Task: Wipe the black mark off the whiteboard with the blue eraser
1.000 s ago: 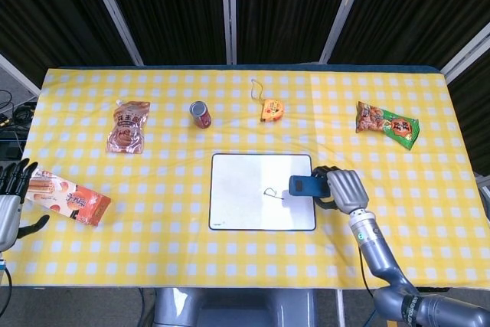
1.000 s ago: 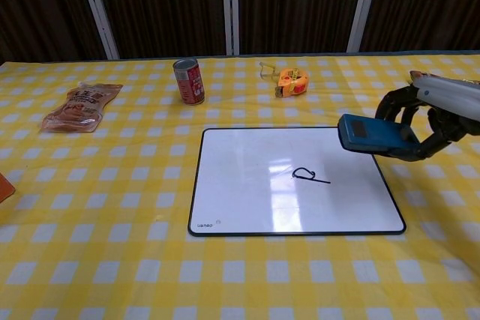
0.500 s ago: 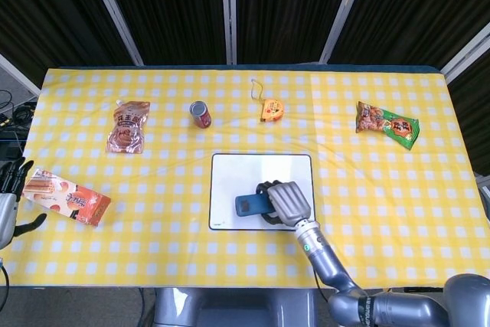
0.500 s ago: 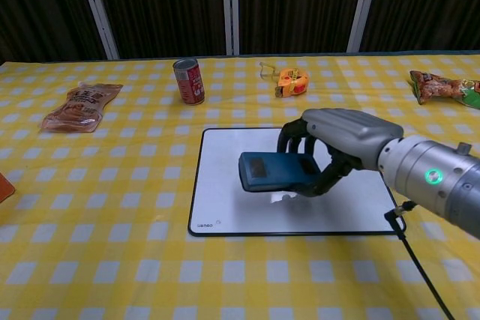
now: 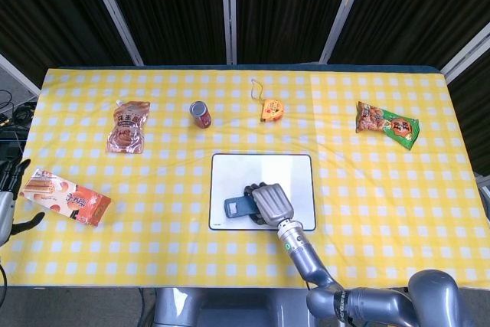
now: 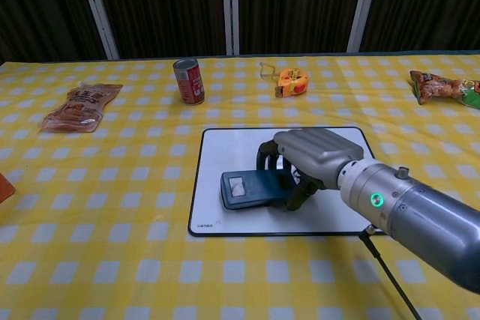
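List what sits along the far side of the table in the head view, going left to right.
Brown snack pouch → red can → orange tape measure → green snack bag.

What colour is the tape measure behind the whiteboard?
Orange and yellow; the tape measure shows best in the chest view.

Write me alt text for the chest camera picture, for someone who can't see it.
The robot's right hand holds a blue eraser on the left part of a whiteboard lying on a yellow checked table. Behind the board are a red can, an orange tape measure, a snack bag at left and another snack packet at far right.
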Controlling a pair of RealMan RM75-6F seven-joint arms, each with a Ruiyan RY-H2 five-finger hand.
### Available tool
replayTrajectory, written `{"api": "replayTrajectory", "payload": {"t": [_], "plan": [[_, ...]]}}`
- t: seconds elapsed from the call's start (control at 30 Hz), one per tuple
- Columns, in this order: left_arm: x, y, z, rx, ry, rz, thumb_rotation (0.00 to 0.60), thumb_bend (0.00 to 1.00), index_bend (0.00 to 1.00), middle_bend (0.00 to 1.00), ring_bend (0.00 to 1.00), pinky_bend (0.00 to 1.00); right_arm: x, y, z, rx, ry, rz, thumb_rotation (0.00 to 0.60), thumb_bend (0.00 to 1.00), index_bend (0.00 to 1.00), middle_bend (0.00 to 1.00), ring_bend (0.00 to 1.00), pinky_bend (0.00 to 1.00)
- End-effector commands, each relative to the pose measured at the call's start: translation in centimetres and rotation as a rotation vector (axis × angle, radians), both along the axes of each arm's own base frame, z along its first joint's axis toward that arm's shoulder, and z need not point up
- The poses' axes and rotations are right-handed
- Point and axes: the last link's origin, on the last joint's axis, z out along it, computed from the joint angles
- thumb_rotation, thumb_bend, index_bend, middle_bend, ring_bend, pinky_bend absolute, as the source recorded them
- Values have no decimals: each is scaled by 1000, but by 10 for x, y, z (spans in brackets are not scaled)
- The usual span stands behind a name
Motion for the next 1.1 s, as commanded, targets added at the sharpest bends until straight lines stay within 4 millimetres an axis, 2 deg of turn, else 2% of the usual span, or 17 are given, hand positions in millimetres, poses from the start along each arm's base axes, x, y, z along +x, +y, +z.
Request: {"api": "replayTrajectory", "payload": {"t": [0.03, 0.7, 1.0, 1.1], "plan": [[1, 0, -1, -3, 3, -3, 600, 177, 0, 0, 0, 0, -4, -2, 2, -17, -6, -16, 600, 318, 844, 696, 695, 724], [2, -1, -3, -7, 5, -5, 600, 177, 0, 0, 0, 0, -40, -22, 33, -149, 66, -89, 600, 318, 848, 696, 695, 724], [3, -1, -2, -4, -3, -10, 600, 177, 0, 0, 0, 0, -54, -34, 51, -248, 113, -128, 600, 317, 848, 696, 695, 724], [3, -1, -1, -3, -5, -14, 600, 176, 0, 0, 0, 0, -52, -34, 51, -272, 96, -140, 600, 317, 848, 696, 695, 724]]}}
